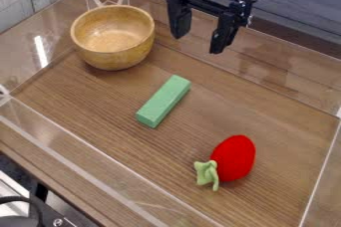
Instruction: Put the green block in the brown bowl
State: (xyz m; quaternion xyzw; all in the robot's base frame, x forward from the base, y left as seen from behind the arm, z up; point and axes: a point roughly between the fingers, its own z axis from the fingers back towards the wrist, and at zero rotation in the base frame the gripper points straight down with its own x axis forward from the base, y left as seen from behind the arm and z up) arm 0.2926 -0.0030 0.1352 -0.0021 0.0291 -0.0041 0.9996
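Green block (163, 102) lies apart below the spread-jawed gripper (196, 34)

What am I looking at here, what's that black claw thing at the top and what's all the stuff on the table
You're seeing one picture, taken by a camera looking down at a wooden table from the front. The black thing at the top is the gripper of a robot arm: two fingers that point down and can pinch things. Right now the fingers are spread open and hold nothing; they hang above the table, to the right of the bowl.

Three things lie on the table. At the back left is a round brown bowl, empty. In the middle lies a flat green block, set at a slant. Nearer the front right is a red strawberry-like toy with a green stem. Clear low walls seem to run around the table.
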